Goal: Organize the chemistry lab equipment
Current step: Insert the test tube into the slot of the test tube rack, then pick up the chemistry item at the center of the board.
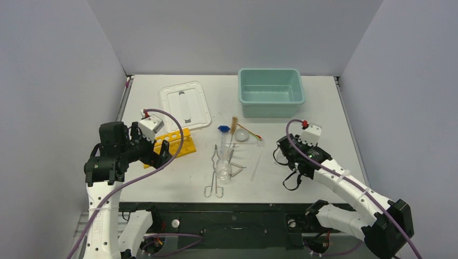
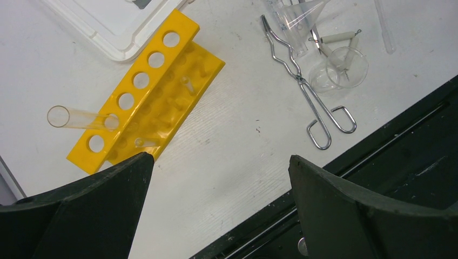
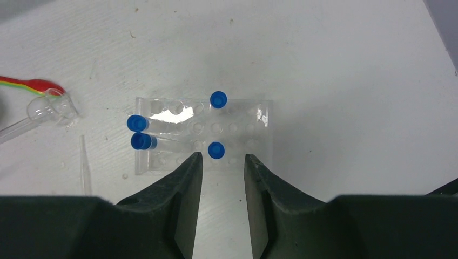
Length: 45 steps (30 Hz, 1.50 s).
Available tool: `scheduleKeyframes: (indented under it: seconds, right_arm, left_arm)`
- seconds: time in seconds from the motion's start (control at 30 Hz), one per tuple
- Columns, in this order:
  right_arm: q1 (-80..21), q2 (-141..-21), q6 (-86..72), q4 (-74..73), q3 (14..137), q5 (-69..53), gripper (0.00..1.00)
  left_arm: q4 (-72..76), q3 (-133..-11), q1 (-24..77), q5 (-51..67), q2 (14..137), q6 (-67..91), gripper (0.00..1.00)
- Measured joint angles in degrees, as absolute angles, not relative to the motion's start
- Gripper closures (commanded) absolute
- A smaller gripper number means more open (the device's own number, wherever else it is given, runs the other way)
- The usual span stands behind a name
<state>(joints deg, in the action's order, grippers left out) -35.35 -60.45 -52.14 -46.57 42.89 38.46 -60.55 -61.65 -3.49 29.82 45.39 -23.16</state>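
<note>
Tongs (image 2: 300, 81) lie lower centre in the top view, nearest the bases. Left gripper (image 2: 219, 162) hangs wide open and empty just below the rack (image 2: 146, 97), with one tube (image 2: 81, 117) seated in a hole at middle left of its wrist view. Right gripper (image 3: 222, 157), parted narrowly and holding nothing, sits over the vials (image 3: 217, 99) in their clear tray (image 3: 254, 135). Likely a vial pick: centre on one cap, descend straight, spare the neighbours. Tub (image 1: 270, 71) sits upper right
</note>
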Motion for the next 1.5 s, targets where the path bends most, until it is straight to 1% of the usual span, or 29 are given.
scheduleKeyframes:
  seconds: [0.2,0.33,0.43,0.5,0.63,0.87,1.03,1.2,1.5]
  right_arm:
    - [-38.54,-55.24,-51.66,-47.11,44.93,37.32,0.83]
    - [-45.15,-53.65,-51.86,-42.85,44.51,33.47,0.82]
    - [-49.87,-57.01,-53.15,-37.1,42.26,29.21,0.8]
    - [-52.23,-61.34,-54.22,-33.89,40.95,26.5,0.79]
    - [-54.35,-69.84,-56.29,-29.12,39.11,22.98,0.78]
    - [-51.68,-76.93,-58.19,-21.61,37.89,22.87,0.79]
    - [-48.07,-80.62,-58.17,-17.74,37.85,24.45,0.84]
    - [-42.44,-81.52,-58.24,-15.92,36.1,25.89,0.86]
    - [-33.89,-81.47,-58.59,-15.4,34.54,27.18,0.87]
  left_arm:
    - [-60.58,-61.65,-3.49,29.8,44.99,-23.14,0.03]
    - [-60.58,-61.65,-3.49,29.8,45.15,-23.11,0.03]
    - [-60.58,-61.65,-3.49,29.76,45.43,-23.11,0.03]
    - [-60.6,-61.65,-3.49,29.63,45.56,-23.14,0.03]
    - [-60.62,-61.67,-3.49,29.02,45.67,-23.16,0.03]
    - [-60.86,-61.78,-3.49,28.29,45.71,-23.16,0.03]
    - [-61.3,-62.13,-3.49,27.79,45.69,-23.24,0.03]
    - [-61.52,-62.81,-3.46,27.55,45.58,-23.66,0.03]
    - [-61.54,-62.85,-3.46,27.38,45.58,-24.32,0.03]
